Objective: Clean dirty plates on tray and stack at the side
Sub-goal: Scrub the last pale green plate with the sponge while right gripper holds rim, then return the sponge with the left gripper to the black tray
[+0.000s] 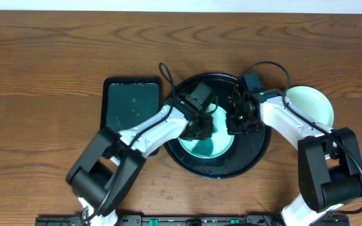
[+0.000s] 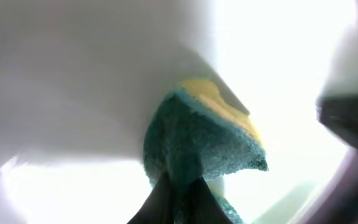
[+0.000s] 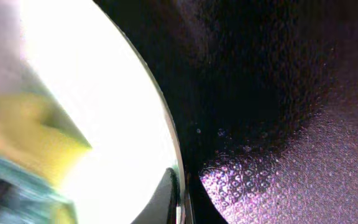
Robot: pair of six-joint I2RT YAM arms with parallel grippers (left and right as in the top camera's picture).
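Sponge [image 2: 204,143], coarse teal-yellow, gripped by left hand [image 2: 178,200], right hand [image 3: 183,198] pinching plate [image 3: 120,93] rim

The tray [image 1: 222,171] sits mid-table in front of me, with one plate [image 1: 207,148] lying in it. A small tray [image 1: 131,103] lies just left of it, and a second plate [image 1: 311,103] lies on the table just right of it. My left gripper [image 1: 205,127] is over the plate in the tray, pressing a sponge [image 2: 197,140] on it. My right gripper [image 1: 237,122] is at that plate's right rim.
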